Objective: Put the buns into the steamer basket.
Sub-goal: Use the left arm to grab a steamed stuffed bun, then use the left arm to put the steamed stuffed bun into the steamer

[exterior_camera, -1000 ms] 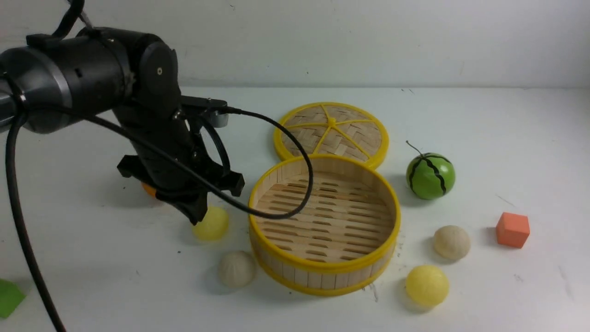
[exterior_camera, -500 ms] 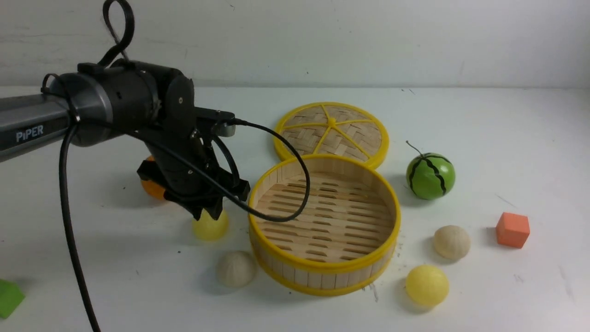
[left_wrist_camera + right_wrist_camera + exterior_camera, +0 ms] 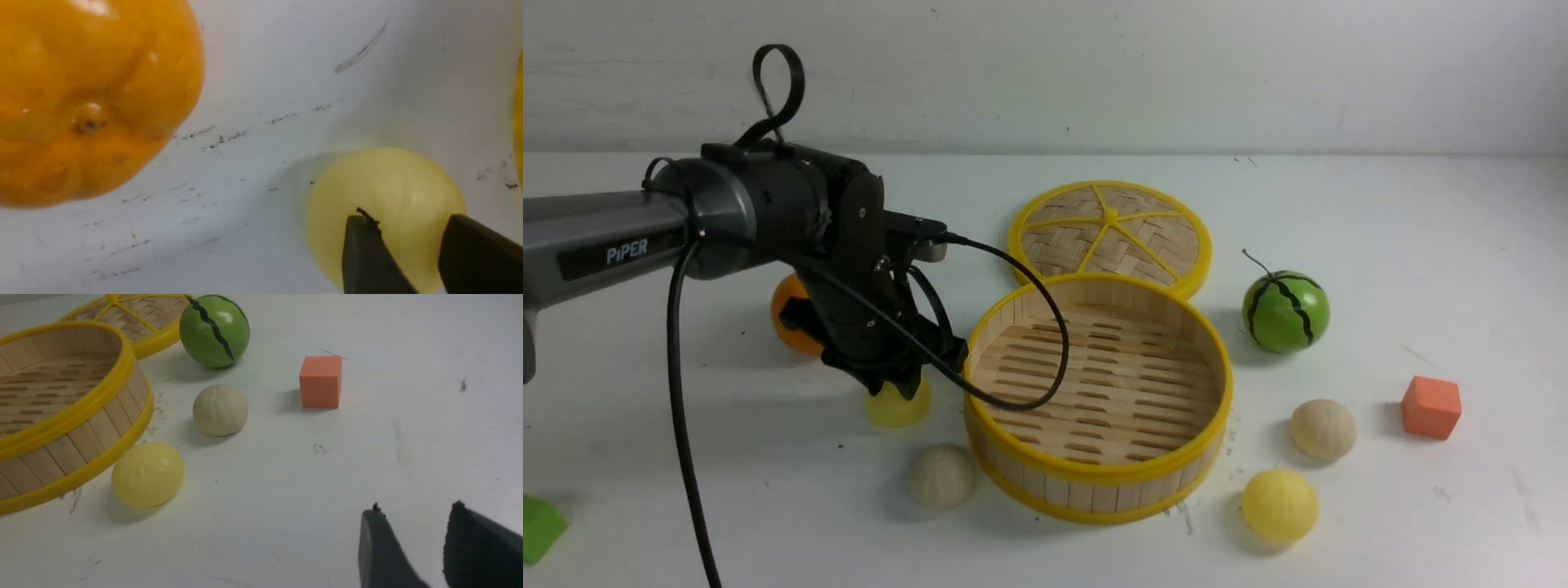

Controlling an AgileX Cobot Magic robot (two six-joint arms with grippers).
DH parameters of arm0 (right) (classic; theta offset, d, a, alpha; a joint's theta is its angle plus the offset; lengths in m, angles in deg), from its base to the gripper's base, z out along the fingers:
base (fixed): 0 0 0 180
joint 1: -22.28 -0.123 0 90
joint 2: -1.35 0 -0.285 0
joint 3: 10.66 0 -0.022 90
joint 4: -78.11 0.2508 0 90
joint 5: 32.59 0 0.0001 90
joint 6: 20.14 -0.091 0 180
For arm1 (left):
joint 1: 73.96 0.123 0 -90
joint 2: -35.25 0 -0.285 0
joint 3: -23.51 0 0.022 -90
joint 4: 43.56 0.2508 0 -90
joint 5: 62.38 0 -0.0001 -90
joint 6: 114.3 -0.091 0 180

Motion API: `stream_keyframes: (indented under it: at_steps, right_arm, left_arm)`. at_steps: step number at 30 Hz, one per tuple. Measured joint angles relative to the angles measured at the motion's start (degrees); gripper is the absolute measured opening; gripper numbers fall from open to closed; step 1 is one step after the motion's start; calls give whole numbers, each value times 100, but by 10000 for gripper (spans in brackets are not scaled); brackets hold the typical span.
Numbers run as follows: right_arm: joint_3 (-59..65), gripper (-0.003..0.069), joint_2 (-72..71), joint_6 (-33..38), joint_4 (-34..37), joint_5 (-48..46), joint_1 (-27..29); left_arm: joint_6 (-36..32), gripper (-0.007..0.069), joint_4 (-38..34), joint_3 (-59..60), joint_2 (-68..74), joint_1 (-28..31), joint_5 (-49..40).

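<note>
The steamer basket [image 3: 1098,472] stands empty mid-table; it also shows in the right wrist view [image 3: 81,404]. Left of it lie a pale yellow bun [image 3: 898,406] and a cream bun [image 3: 942,476]. Right of it lie a cream bun [image 3: 1322,428] [image 3: 220,410] and a yellow bun [image 3: 1279,505] [image 3: 147,474]. My left gripper [image 3: 898,384] is low over the left yellow bun [image 3: 384,204]. In the left wrist view the gripper [image 3: 408,218] is open a little, its tips over the bun's top. My right gripper [image 3: 416,508] is open and empty above bare table.
A glossy orange [image 3: 788,314] [image 3: 81,94] sits just behind my left gripper. The woven lid [image 3: 1111,237] lies behind the basket. A watermelon ball [image 3: 1285,311], an orange cube [image 3: 1431,407] and a green block [image 3: 538,527] are also on the table.
My left arm has stretched forward and lowered, bringing the gripper down onto the left yellow bun. The orange behind it has come more into view. Nothing else moved.
</note>
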Motion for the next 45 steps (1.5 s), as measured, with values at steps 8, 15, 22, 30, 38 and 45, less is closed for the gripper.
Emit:
stream_keyframes:
  at_steps: [8,15,22,30,38,45]
  right_arm:
    - [0,241,0,-3,0,0,0]
    - [0,241,0,-3,0,0,0]
    - [0,241,0,-3,0,0,0]
    - [0,241,0,-3,0,0,0]
    - [0,241,0,-3,0,0,0]
    - [0,241,0,3,0,0,0]
  left_arm:
    - [0,67,5,-5,18,0,13]
    - [5,-13,124,-232,-338,-19,-347]
    - [-479,-13,-309,-1187,-961,-762,-798]
    - [-485,-13,-422,-2308,259,-1309,-1368]
    - [157,-12,420,-3151,1426,-1185,-1565]
    - [423,95,544,-3345,1521,-1168,-1597]
